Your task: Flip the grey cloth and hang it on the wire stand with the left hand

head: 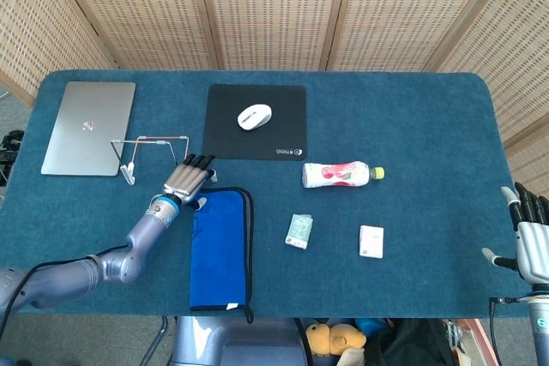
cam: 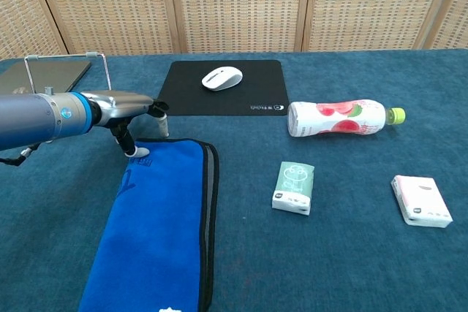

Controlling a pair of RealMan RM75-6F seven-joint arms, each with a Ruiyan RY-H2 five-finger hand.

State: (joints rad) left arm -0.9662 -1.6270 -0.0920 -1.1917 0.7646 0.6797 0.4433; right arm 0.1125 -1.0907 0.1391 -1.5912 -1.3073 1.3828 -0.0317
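Right hand (head: 530, 231) cut off at frame edge.

Soft cloth, hard metal

Matt blue microfibre cloth (head: 220, 246) (grey-edged); thin shiny wire stand (head: 152, 151); brushed-metal laptop (head: 89, 128); glossy plastic mouse (head: 254, 116).

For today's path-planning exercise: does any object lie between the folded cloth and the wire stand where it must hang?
Nothing visible blocks that path. The cloth lies flat just right of the wire stand; only the left hand rests on the cloth's far corner.
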